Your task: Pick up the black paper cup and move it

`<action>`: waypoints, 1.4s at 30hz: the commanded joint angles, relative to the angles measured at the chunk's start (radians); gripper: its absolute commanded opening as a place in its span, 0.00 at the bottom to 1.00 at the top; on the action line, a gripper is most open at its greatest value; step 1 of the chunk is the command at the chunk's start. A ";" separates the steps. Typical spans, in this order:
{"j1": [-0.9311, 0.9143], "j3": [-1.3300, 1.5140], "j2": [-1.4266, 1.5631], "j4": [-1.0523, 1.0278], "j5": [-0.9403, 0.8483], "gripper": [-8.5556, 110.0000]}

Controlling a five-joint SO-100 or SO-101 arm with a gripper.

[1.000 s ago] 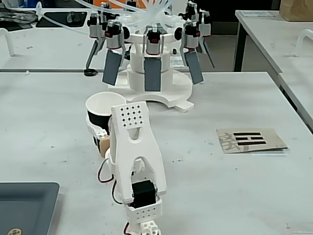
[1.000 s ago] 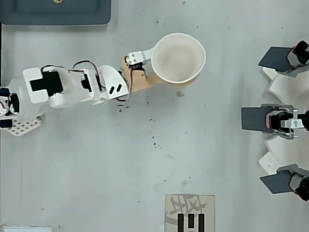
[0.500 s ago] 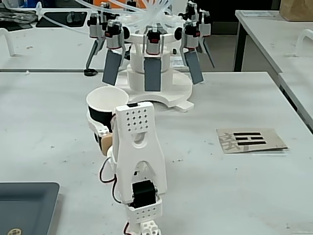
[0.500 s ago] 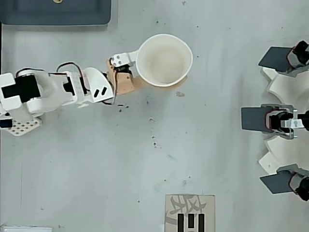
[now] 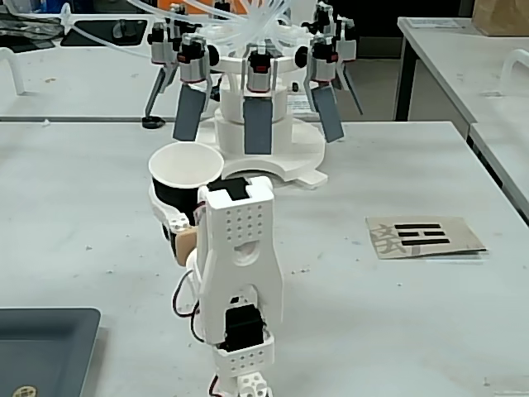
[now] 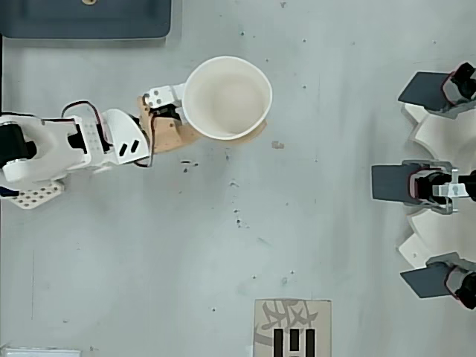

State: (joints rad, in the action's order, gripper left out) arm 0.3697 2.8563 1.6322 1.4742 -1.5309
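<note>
The black paper cup point(image 5: 177, 193) stands upright with its white inside point(image 6: 227, 97) facing up, left of the table's middle in the fixed view. My gripper point(image 5: 176, 212) point(image 6: 223, 115) is shut on the cup's wall. A tan finger point(image 6: 175, 134) runs along and under the cup's lower edge in the overhead view, and the white jaw part sits at the cup's left. The white arm point(image 5: 240, 265) hides the cup's base, so I cannot tell whether it rests on the table.
A white machine with several grey paddles point(image 5: 258, 124) point(image 6: 428, 182) stands just behind the cup in the fixed view. A dark tray point(image 5: 41, 347) point(image 6: 85, 18) lies by the arm's base. A brown card with black bars point(image 5: 423, 236) point(image 6: 292, 331) lies to the right in the fixed view.
</note>
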 commanded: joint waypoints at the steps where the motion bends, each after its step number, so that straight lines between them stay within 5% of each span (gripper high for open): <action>1: -0.018 0.037 0.091 0.028 -0.008 0.13; 28: -0.160 0.202 0.296 0.008 0.002 0.14; 42: -0.209 -0.026 0.295 -0.270 0.017 0.15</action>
State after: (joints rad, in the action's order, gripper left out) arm 0.1749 2.9207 1.8822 1.2379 -1.5232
